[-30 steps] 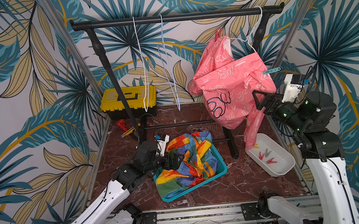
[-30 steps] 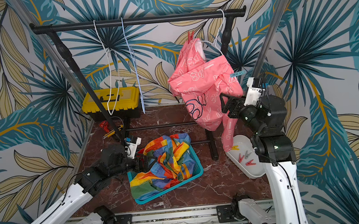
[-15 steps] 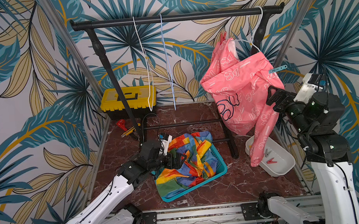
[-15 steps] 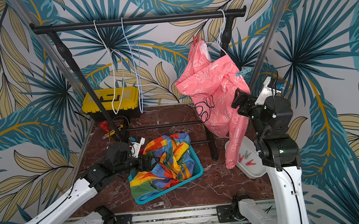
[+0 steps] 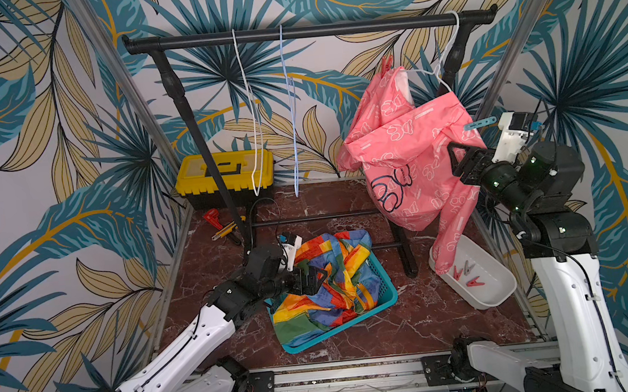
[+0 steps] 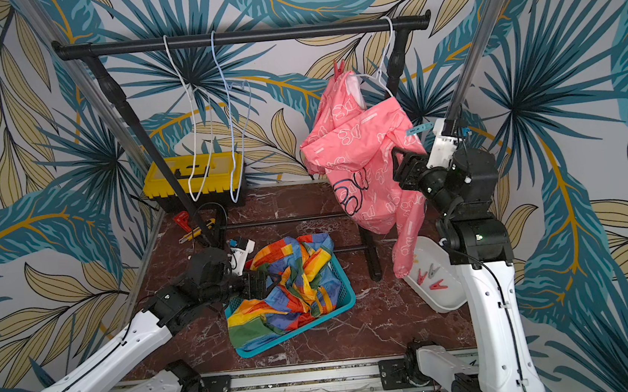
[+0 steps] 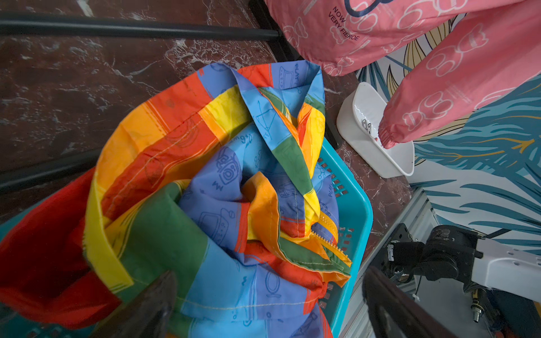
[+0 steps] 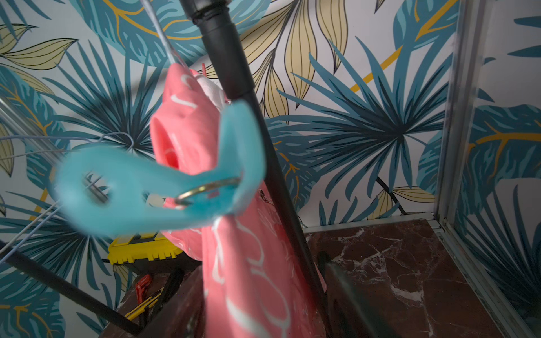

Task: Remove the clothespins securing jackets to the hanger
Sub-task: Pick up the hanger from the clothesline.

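Peg to watch is the light blue clothespin (image 5: 480,125). It's clipped on the shoulder of the pink jacket (image 5: 406,158) on the right arm's side, and the jacket hangs off the white hanger (image 5: 443,81) at that end of the rail (image 5: 309,32). The right arm (image 5: 536,181) is just beside it. The left arm (image 5: 236,300) is well apart, down at the teal basket (image 5: 385,295), with the left jaws spread wide over the rainbow jacket (image 5: 335,280). In both top views the peg sits just above the right jaws, not between them, and they're up against the jacket's side below that shoulder. The right jaws stand apart with pink cloth hanging in the gap, pinching nothing as far as I can tell. The peg's long axis runs roughly level, with the mouth biting the shoulder and the handle end poking out away from the jacket toward the right arm. My guess is the jaws need to come up and squeeze those handles across the long axis. There's also a red-pink clothespin (image 5: 386,64) standing upright on the far shoulder, plus a few pegs in the white tray (image 5: 499,297).
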`<state>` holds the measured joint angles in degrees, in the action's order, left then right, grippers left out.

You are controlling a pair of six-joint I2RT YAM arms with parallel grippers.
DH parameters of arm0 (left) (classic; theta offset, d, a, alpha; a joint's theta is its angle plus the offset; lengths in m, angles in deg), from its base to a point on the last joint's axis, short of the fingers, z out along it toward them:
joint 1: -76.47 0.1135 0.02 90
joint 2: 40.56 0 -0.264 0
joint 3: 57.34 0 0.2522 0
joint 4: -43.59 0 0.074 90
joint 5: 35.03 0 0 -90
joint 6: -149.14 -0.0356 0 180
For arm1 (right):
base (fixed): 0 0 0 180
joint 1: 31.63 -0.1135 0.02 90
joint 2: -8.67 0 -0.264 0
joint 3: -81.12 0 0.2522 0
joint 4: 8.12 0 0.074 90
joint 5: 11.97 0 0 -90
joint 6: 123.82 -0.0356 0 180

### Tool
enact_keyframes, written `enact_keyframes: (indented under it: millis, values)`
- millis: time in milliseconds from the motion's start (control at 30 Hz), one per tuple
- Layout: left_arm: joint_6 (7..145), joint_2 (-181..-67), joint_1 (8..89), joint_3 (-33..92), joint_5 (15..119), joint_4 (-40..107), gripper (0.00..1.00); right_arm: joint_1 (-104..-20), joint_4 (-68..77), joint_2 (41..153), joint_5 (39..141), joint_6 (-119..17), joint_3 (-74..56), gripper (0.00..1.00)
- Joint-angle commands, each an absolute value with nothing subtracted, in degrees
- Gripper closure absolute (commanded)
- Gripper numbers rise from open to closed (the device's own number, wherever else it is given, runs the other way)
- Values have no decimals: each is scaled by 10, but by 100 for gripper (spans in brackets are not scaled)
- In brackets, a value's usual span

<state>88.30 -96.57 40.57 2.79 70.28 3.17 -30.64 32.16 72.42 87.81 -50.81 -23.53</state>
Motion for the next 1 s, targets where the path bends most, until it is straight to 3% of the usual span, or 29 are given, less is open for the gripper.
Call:
enact_keyframes:
  millis: [0, 67, 400, 633, 967]
  values:
    - [887, -965, 407, 24, 704, 49, 0, -307, 289, 716, 922, -502, -239, 41]
    - [887, -969, 407, 25, 706, 50, 0, -307, 280, 715, 946, -500, -237, 48]
    - [889, -967, 407, 20, 707, 53, 1, -312, 272, 732, 961, -509, -243, 63]
    - [889, -958, 407, 12, 702, 53, 0, -329, 299, 751, 956, -501, -279, 100]
    - [894, -952, 407, 12, 699, 53, 0, -376, 327, 742, 932, -485, -358, 100]
